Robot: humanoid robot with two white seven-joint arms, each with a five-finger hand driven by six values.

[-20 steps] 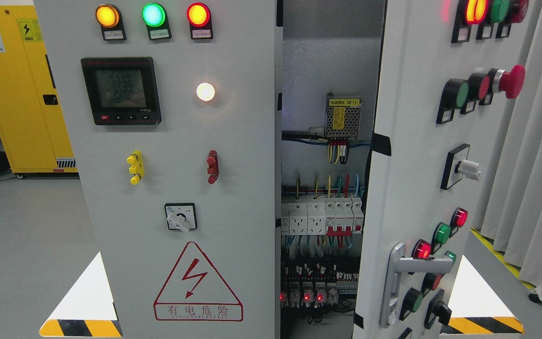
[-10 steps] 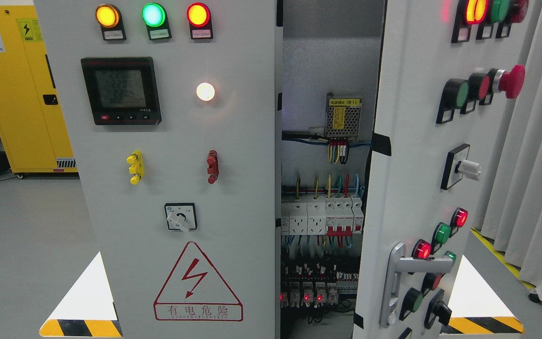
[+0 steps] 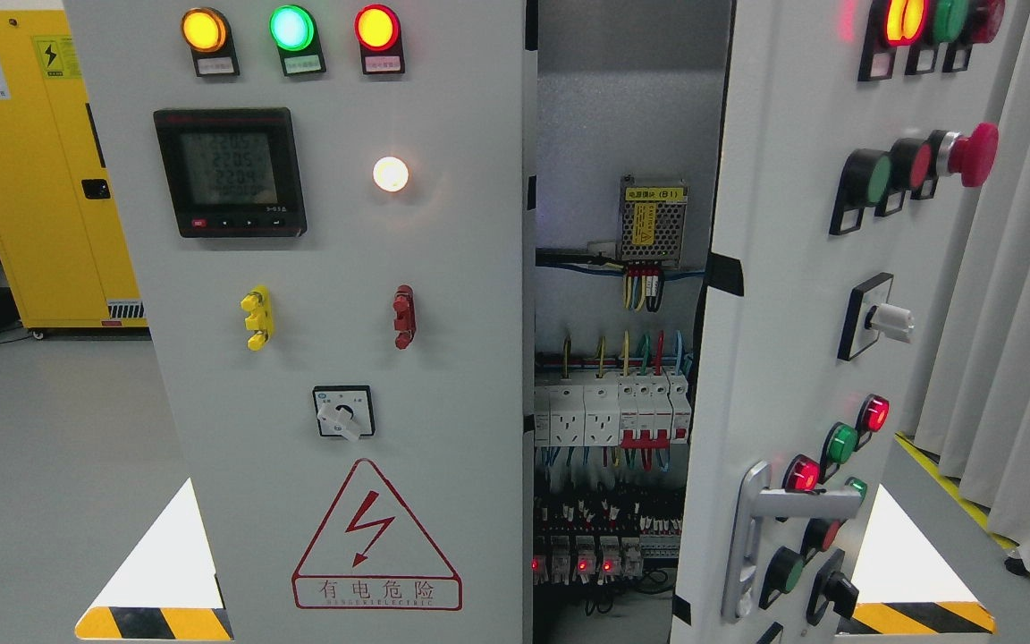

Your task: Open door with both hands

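A grey electrical cabinet fills the head view. Its left door [image 3: 443, 376] faces me, closed or nearly so, carrying four lit lamps, a digital meter [image 3: 229, 172], a rotary switch [image 3: 342, 412] and a red lightning warning triangle. The right door [image 3: 774, 313] is swung partly open toward me, showing push buttons, a red emergency stop [image 3: 973, 154] and a silver lever handle [image 3: 779, 510] low down. Between the doors the gap shows wiring, a power supply [image 3: 652, 217] and white breakers [image 3: 609, 411]. Neither hand shows.
A yellow safety cabinet [image 3: 32, 179] stands at the back left on the grey floor [image 3: 41, 465]. Grey curtains [image 3: 1025, 313] hang at the right, with a yellow-black floor stripe beneath them.
Only the digits on the meter have changed; the doors stand as before.
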